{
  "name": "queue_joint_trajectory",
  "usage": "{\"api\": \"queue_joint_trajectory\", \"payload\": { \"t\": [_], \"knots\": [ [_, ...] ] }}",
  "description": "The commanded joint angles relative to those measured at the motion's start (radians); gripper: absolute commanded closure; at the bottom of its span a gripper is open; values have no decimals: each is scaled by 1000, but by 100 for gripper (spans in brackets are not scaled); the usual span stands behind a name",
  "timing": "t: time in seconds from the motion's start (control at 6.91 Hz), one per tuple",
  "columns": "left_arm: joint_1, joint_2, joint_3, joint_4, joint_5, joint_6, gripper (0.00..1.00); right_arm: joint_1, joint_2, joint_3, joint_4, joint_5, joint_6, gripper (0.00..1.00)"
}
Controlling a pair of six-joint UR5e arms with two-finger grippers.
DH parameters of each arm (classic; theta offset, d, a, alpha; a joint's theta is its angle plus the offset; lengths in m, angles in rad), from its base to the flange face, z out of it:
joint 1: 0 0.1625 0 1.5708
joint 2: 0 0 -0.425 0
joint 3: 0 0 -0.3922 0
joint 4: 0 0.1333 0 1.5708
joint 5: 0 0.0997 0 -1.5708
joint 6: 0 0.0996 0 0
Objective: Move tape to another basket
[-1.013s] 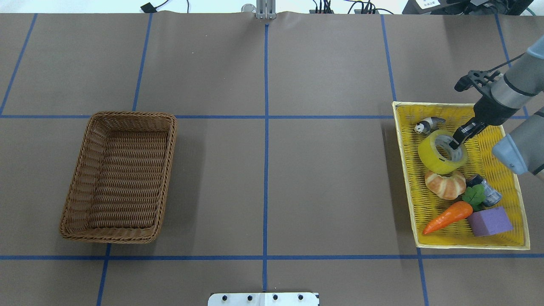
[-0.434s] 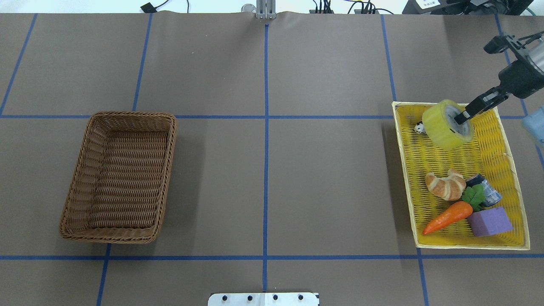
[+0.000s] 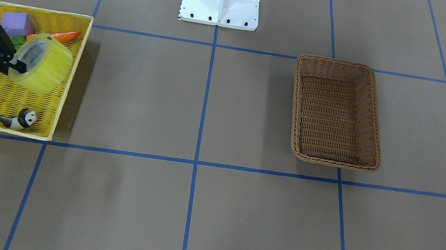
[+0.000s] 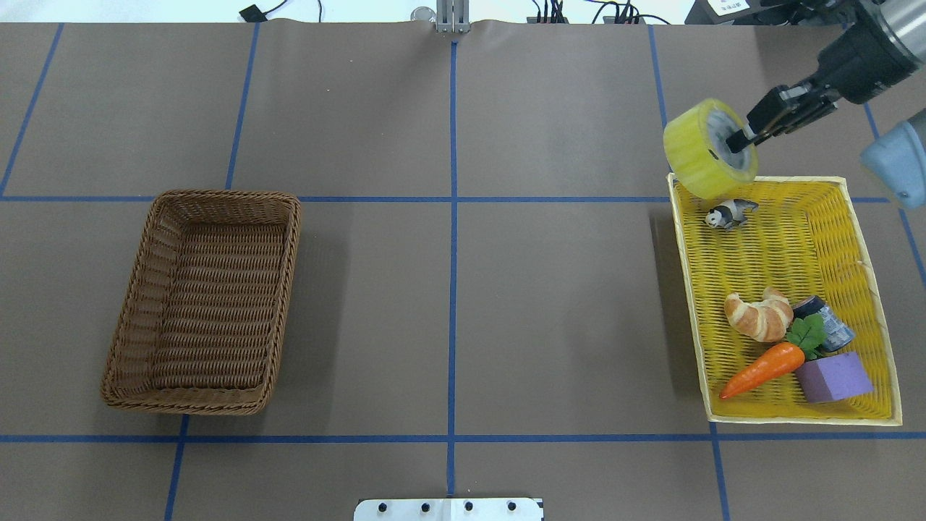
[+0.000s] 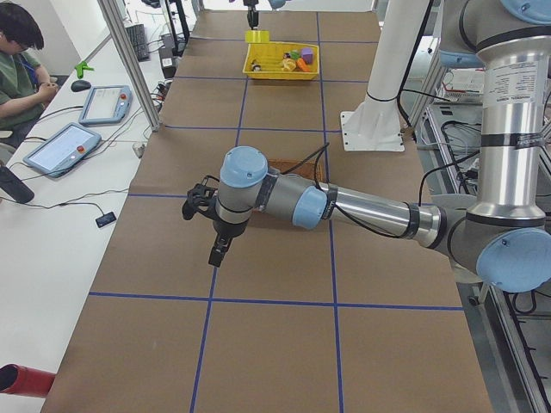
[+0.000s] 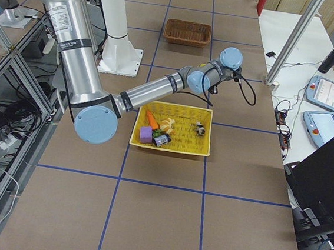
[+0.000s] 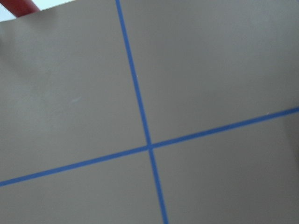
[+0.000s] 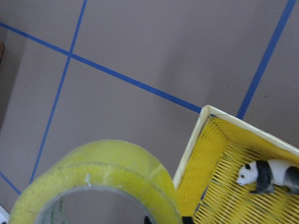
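Note:
The yellow tape roll [image 4: 705, 152] hangs tilted in the air over the far left corner of the yellow tray [image 4: 688, 289]. My right gripper [image 4: 744, 137] is shut on the roll's wall, with one finger in the white core. The tape also shows in the front view [image 3: 44, 63] and large in the right wrist view [image 8: 93, 177]. The brown wicker basket [image 4: 224, 195] stands empty on the left half of the table, far from the tape. My left gripper [image 5: 219, 249] shows only in the exterior left view, low over bare table; I cannot tell whether it is open or shut.
In the yellow tray lie a panda figure [image 4: 731, 212], a croissant [image 4: 758, 316], a carrot [image 4: 763, 367], a purple block [image 4: 833, 376] and a small dark cylinder [image 4: 828, 325]. An operator [image 5: 21, 60] sits at a side table with tablets.
My right gripper has lifted the tape out of the yellow tray and carried it up and toward the tray's far left corner. The croissant stayed in place. The basket has not moved.

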Motion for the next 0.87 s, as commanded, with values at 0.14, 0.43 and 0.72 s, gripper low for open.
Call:
{"api": "queue_joint_trajectory", "payload": {
  "t": [0.14,0.43,0.72],
  "knots": [
    [148,-82,3,-220,-47,-552,2,-114,49,69,278,-191,439,100],
    [230,-153,9,-329,-47,-831,2,-328,49,50,555,-464,740,100],
    [299,-263,3,-337,-133,-1083,2,-371,63,50,704,-478,924,100]
  ]
}}
